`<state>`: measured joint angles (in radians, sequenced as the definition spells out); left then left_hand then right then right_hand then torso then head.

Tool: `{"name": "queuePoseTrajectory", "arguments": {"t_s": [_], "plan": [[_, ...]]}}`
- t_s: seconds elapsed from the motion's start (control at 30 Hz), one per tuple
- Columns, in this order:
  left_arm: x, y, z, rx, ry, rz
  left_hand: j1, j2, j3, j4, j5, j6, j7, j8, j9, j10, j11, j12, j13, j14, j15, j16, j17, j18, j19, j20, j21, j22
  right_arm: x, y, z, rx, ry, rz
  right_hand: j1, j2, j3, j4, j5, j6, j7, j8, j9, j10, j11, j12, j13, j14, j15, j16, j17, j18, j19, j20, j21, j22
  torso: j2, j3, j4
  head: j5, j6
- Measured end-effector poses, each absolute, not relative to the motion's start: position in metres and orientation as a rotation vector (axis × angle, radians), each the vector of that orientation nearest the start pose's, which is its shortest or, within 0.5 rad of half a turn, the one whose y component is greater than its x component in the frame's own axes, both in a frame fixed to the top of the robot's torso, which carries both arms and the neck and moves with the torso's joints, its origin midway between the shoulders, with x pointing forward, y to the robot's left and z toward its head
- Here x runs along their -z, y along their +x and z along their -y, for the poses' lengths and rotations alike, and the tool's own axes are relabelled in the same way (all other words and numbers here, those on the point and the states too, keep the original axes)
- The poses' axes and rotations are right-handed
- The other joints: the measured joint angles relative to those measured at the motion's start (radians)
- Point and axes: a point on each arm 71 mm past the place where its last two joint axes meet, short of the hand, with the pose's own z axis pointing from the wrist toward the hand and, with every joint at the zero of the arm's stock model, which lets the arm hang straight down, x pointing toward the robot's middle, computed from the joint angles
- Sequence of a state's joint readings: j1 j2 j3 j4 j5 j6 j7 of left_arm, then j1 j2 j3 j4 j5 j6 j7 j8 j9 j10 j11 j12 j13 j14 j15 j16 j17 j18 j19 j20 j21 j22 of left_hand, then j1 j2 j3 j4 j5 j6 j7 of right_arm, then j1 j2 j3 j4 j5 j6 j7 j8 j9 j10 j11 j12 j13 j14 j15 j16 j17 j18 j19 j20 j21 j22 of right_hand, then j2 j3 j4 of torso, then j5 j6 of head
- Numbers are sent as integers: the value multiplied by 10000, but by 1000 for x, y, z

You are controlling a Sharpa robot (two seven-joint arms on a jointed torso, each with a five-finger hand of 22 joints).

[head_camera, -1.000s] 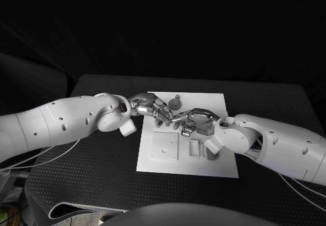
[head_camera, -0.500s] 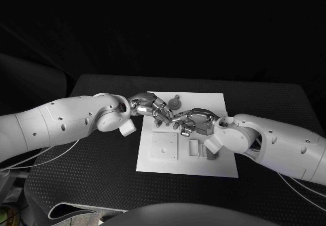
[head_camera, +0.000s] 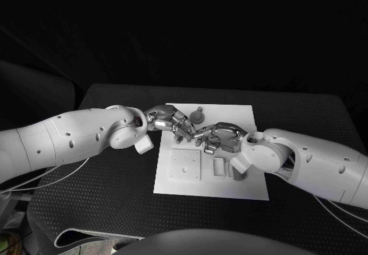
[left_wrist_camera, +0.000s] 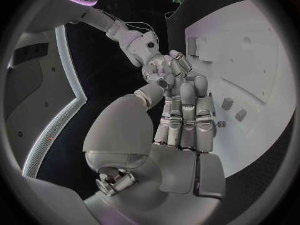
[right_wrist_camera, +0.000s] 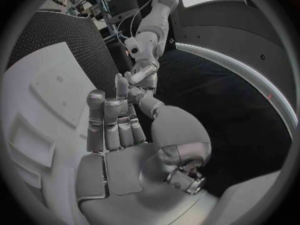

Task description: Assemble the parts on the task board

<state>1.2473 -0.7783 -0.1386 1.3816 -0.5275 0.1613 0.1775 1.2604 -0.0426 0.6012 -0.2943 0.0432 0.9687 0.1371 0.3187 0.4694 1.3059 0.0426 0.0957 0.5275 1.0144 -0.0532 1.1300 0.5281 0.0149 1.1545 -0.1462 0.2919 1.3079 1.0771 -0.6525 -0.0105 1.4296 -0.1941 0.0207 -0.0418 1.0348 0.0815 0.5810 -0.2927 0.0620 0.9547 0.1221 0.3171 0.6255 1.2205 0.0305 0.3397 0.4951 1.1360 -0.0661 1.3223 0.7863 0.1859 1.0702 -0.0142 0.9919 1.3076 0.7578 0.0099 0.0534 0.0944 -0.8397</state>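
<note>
Black table [head_camera: 307, 111], white task board [head_camera: 237, 114], seemingly grey parts [head_camera: 199, 114].

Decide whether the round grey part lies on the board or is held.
Lying on the task board: the round grey part rests on its white surface, beyond the left robot hand and right robot hand.
</note>
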Motion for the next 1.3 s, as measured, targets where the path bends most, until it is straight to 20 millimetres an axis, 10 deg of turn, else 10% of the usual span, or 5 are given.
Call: {"name": "queuePoseTrajectory", "arguments": {"t_s": [0.7,1.3], "plan": [[216,489,-190,14030,-4510,-20825,-112,-48,52,2,24,676,-391,461,351,182,-39,-79,-66,55,-20,-43,-2,0,-39,-38,1,-2,255,460,119,-15408,9948,-21673,-13,-14,0,0,0,-392,277,-271,-63,-470,214,-272,-56,-137,59,1,35,14,-43,-30,-1,0,-4,2,-3,1,8],[221,490,-193,13319,-4320,-21183,-226,-27,52,1,22,708,-355,450,390,180,-38,-109,-100,59,-18,-42,27,-1,0,-75,39,-4,245,466,142,-13936,7754,-20155,159,-950,-101,41,0,-1113,570,-706,-252,-1041,498,-536,-100,-185,291,1,71,-14,-112,3,-3,0,-6,3,-2,26,38]]}}
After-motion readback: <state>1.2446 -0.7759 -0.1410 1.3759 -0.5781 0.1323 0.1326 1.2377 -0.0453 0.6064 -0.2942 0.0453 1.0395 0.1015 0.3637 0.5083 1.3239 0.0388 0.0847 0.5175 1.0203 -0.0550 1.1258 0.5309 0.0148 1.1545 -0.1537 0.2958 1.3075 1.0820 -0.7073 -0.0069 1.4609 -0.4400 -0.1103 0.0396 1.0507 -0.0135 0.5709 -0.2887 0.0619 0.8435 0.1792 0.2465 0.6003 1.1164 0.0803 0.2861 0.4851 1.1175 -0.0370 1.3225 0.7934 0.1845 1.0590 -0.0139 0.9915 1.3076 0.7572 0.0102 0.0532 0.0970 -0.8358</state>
